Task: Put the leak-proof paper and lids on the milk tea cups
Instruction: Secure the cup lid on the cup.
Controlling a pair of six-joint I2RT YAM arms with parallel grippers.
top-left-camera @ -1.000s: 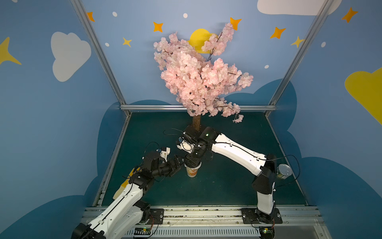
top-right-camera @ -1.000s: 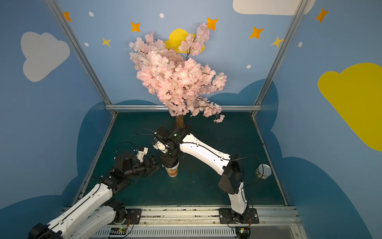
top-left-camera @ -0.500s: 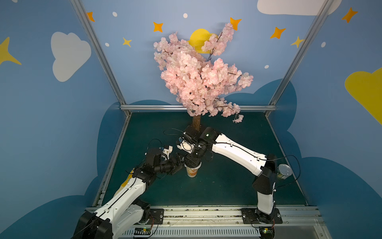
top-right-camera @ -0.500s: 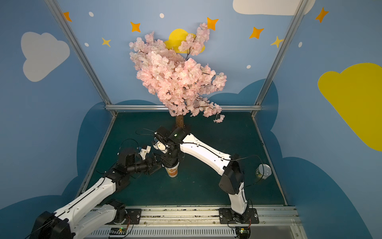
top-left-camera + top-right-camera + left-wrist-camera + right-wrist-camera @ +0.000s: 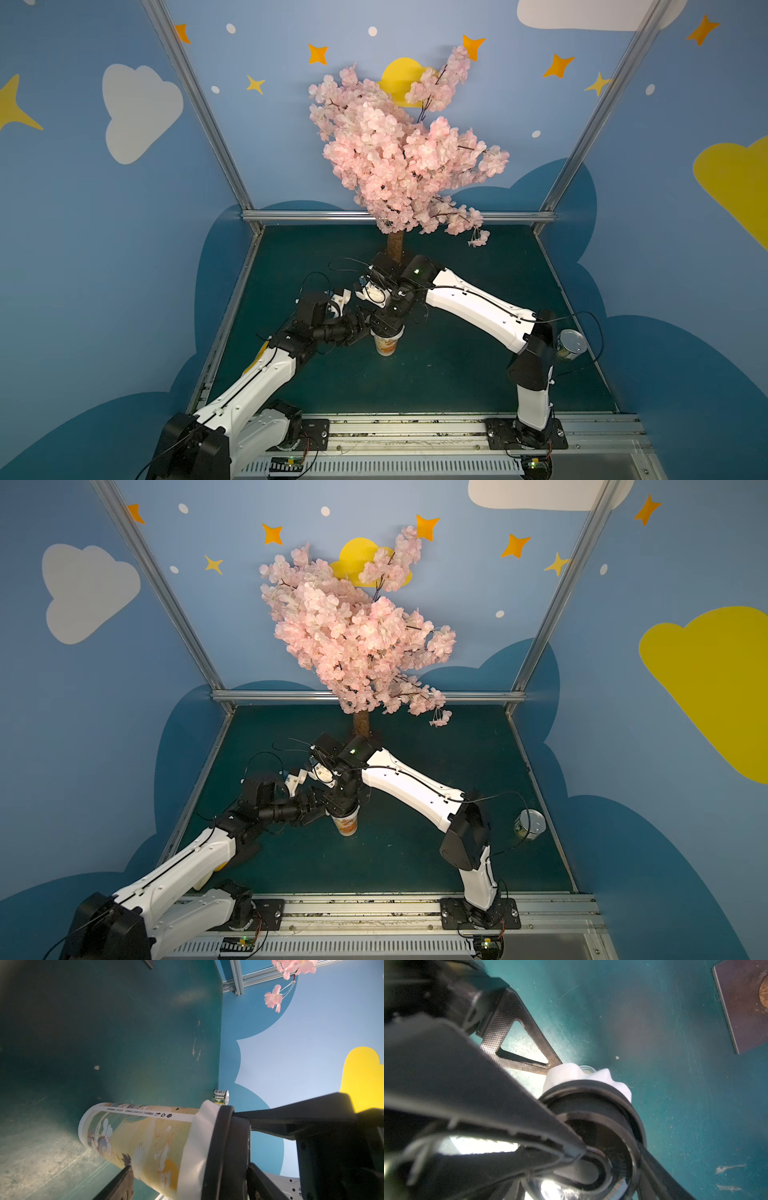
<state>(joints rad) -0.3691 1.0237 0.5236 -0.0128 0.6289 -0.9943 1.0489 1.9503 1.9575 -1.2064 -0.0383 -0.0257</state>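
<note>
The milk tea cup point(image 5: 385, 345) point(image 5: 347, 825) stands upright mid-table, white with orange-yellow print point(image 5: 133, 1132). The leak-proof paper point(image 5: 199, 1147) point(image 5: 566, 1076) lies over its mouth, its edge crumpled down around the rim. A black lid point(image 5: 224, 1147) point(image 5: 591, 1105) sits on the paper. My right gripper point(image 5: 386, 324) point(image 5: 340, 804) comes down from above, its fingers point(image 5: 291, 1118) against the lid on both sides. My left gripper point(image 5: 362, 328) point(image 5: 316, 810) reaches in level from the left; one finger point(image 5: 122, 1184) lies against the cup's side, the other is hidden.
A small tin can point(image 5: 571, 344) point(image 5: 530, 821) point(image 5: 220, 1097) stands near the right wall behind the right arm's elbow. The blossom tree's trunk point(image 5: 395, 245) rises just behind the cup from a dark base plate point(image 5: 741, 1005), its pink crown overhanging.
My left arm has moved slightly further in, its gripper already at the cup. The right gripper has stayed on top of the cup.
</note>
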